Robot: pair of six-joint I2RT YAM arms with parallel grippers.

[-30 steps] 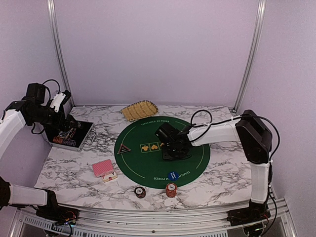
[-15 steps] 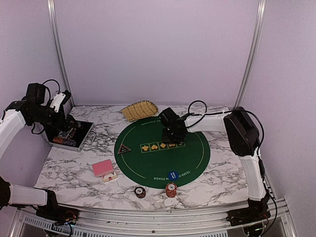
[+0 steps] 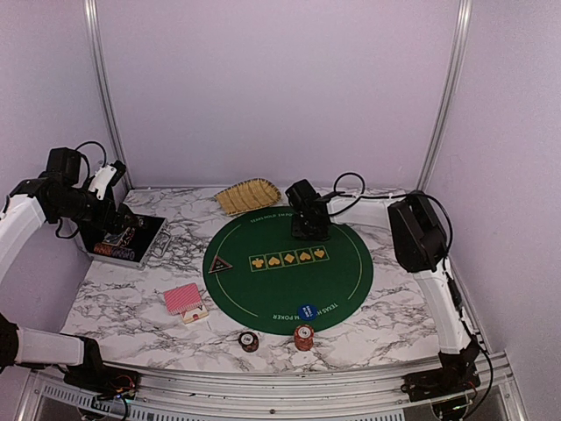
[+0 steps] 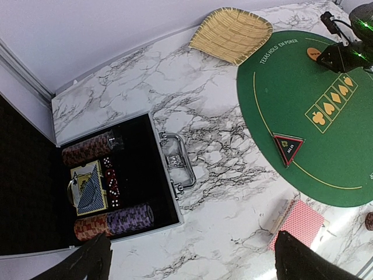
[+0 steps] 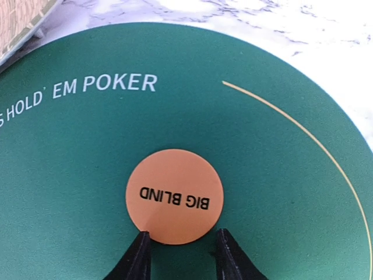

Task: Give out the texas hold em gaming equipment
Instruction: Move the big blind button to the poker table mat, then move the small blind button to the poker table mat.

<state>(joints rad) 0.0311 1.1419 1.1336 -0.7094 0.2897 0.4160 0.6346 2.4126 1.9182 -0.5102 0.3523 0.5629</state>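
Right gripper (image 5: pixel 182 234) sits low over the far part of the round green poker mat (image 3: pixel 342 274). Its jaws are part-way apart, with one fingertip at each side of the near rim of the orange Big Blind button (image 5: pixel 175 196), which lies flat on the felt. Whether the tips pinch the button or only touch it cannot be told. Across the marble table (image 3: pixel 386 326), from the near edge outward, come a dark chip stack (image 3: pixel 250 340) and a red-and-white chip stack (image 3: pixel 303 337) just off the mat, then a blue round button (image 3: pixel 306 311) on the mat's near rim. A red-backed deck of cards (image 3: pixel 184 300) lies to the left, and a black triangular button (image 3: pixel 219 263) sits at the mat's left edge. Next come a row of yellow suit symbols (image 3: pixel 287 259), the orange button, and beyond it a yellow woven basket (image 3: pixel 248 196). At far left, the left gripper (image 4: pixel 192 239) hangs empty, jaws wide, above an open black case (image 4: pixel 134 175) holding chip rolls (image 4: pixel 87 149), dice (image 4: pixel 111 184) and a second deck (image 4: pixel 87 189). The step in hand appears to be placing the Big Blind button at the far seat. The next move likely calls for spreading the jaws and lifting straight up so the disc is not dragged.
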